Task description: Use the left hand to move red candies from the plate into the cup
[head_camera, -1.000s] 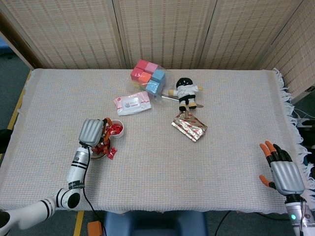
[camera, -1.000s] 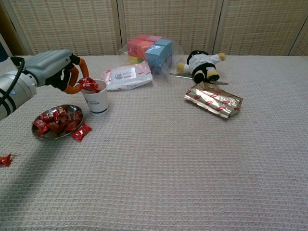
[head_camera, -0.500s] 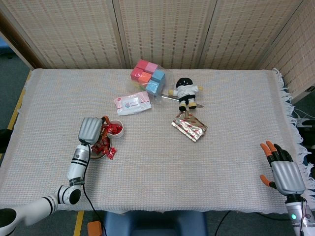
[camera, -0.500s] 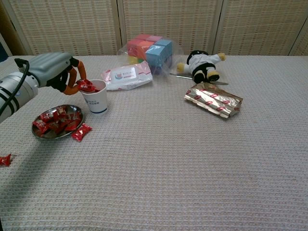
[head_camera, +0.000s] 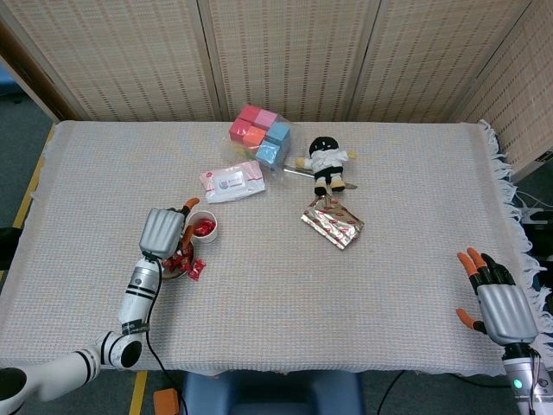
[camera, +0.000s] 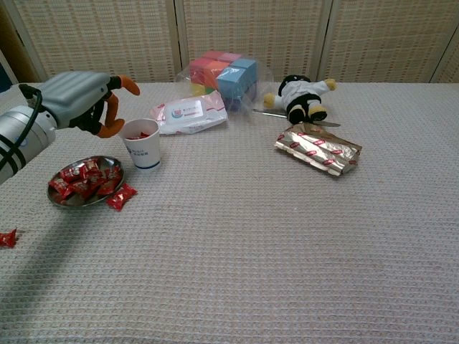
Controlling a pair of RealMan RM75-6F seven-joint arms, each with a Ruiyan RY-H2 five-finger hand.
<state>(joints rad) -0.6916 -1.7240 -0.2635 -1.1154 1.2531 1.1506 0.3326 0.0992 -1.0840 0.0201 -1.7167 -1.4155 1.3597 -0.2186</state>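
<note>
red candies (camera: 84, 177) waiting in plate (camera: 60, 200) | left hand (camera: 84, 103) hovering empty, fingers spread, beside cup (camera: 141, 144) for dropping | right hand (head_camera: 497, 303) idling open

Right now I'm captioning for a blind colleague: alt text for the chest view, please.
The left hand hovers open beside a white cup holding red candies; a metal plate with more sits below it on the woven tablecloth.

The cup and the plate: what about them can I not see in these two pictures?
- Cup: chest view shows only the top candies; its wall hides how many lie below.
- Plate: head view, mostly covered by the left hand.
- Cup label: too small to read in both views.
</note>
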